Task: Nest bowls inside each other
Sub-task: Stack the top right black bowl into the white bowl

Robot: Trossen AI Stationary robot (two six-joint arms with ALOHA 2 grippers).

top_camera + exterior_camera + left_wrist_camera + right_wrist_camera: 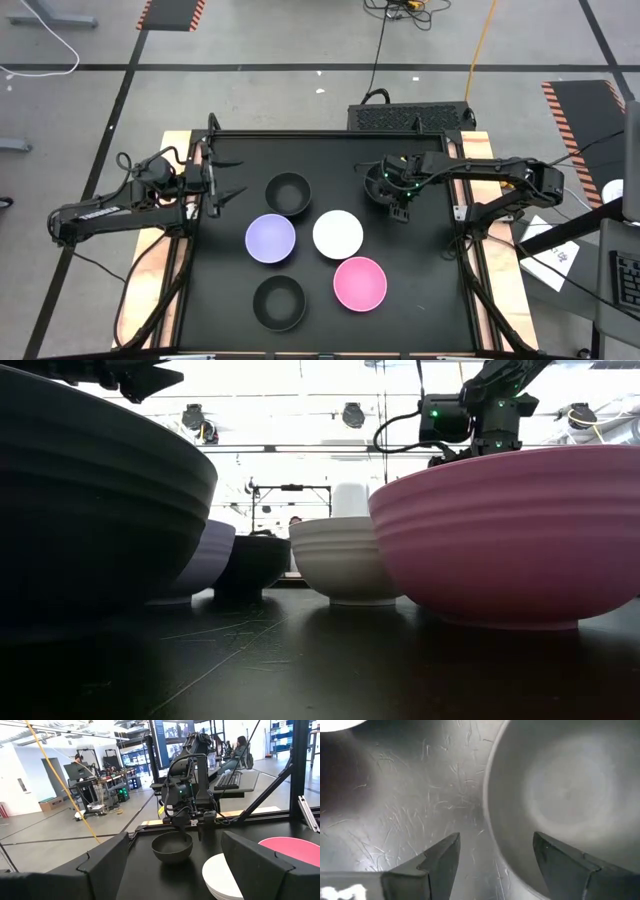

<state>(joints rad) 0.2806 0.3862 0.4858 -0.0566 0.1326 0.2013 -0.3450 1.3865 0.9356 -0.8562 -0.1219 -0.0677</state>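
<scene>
Six bowls rest upright on their bases on the black table. A black bowl [288,193], a lavender bowl [270,239], a white bowl [338,235], a pink bowl [360,283] and a second black bowl [279,302] stand in the middle. A third black bowl [381,186] stands at the far right. My right gripper [400,207] is open and points down at this bowl's near rim [487,815]. One finger [560,862] is over the inside and the other [437,862] is outside, and neither touches. My left gripper [228,193] is open and empty at the table's left.
A raised frame [330,134] runs round the table. The five middle bowls stand close together, with bare black table [420,270] at the right and near the left gripper. In the left wrist view, the room behind holds desks and seated people [242,750].
</scene>
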